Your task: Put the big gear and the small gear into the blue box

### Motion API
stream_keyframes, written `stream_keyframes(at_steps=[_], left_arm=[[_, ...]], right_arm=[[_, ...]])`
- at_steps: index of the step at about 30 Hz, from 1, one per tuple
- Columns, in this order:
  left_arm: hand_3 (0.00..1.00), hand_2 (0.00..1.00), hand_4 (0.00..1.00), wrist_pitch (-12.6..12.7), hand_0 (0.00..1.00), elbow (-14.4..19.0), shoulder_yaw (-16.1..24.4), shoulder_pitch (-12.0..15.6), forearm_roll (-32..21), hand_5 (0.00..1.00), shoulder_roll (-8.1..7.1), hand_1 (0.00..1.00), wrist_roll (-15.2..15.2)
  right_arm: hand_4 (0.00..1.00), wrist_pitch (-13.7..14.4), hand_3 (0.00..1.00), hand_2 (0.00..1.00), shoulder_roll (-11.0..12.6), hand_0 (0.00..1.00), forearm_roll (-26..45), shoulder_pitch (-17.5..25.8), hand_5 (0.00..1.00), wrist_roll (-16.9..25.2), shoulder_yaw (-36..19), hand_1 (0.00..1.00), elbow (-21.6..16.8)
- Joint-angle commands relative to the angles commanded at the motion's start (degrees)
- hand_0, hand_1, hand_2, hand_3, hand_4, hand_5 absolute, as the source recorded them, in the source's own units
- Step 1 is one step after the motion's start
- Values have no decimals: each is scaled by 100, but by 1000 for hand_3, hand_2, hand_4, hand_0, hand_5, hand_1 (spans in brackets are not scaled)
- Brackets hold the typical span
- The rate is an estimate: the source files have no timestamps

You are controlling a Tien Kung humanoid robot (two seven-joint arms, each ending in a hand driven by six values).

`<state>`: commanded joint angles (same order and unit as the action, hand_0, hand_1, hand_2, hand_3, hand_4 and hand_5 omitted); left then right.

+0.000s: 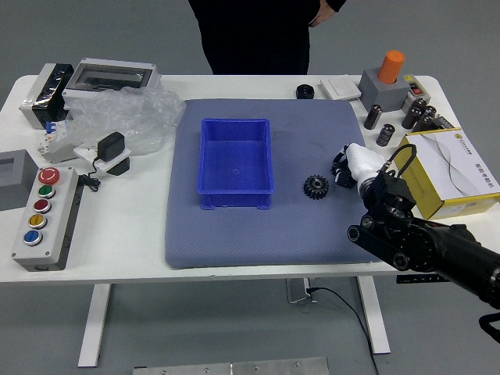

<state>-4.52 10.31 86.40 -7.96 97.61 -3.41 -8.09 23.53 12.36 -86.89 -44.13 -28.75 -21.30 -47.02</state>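
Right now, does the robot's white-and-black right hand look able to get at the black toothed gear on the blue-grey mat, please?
Probably yes: the right hand is close beside the gear, nothing visible stands between them, and the blue box sits off to the left.

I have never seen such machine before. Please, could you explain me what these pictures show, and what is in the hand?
All pictures come from one camera, high on a humanoid robot, looking forward and down over its own white table. The black arm from the right is the robot's right arm; its hand has a white back. The left arm is out of view. At the far side stands a person in black.

On the grey-blue mat are an empty blue box and, to its right, a black gear. The right hand is just beyond the gear's right side; whether it holds something cannot be told. At the table's left stands a control box with colored buttons.
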Motion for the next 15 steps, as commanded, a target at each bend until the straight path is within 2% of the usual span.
stream_keyframes(at_steps=[1,2,7,8,14,15], left_arm=[[809,763,607,-1,755,0,1,0,0,130,-1,736,0],[808,762,609,-3,755,0,3,1,1,128,-1,736,0],[808,762,609,-15,755,0,10,3,5,128,4,736,-4],[808,762,611,-18,755,0,11,4,5,129,5,736,-6],[808,762,611,-27,755,0,18,17,5,129,1,736,-13],[807,762,613,-29,755,0,19,18,6,128,0,736,-14]], right_arm=[[307,-5,633,596,4,653,32,-8,55,4,-15,513,0],[387,-8,705,670,8,687,72,-17,92,10,-32,538,-1],[387,-97,705,670,42,687,245,-82,92,-11,-112,538,-20],[462,-124,790,742,52,717,281,-95,100,-19,-118,596,-27],[462,-281,790,742,109,717,435,-165,100,-114,-126,596,-94],[459,-287,823,761,112,707,438,-172,94,-127,-126,618,-104]])
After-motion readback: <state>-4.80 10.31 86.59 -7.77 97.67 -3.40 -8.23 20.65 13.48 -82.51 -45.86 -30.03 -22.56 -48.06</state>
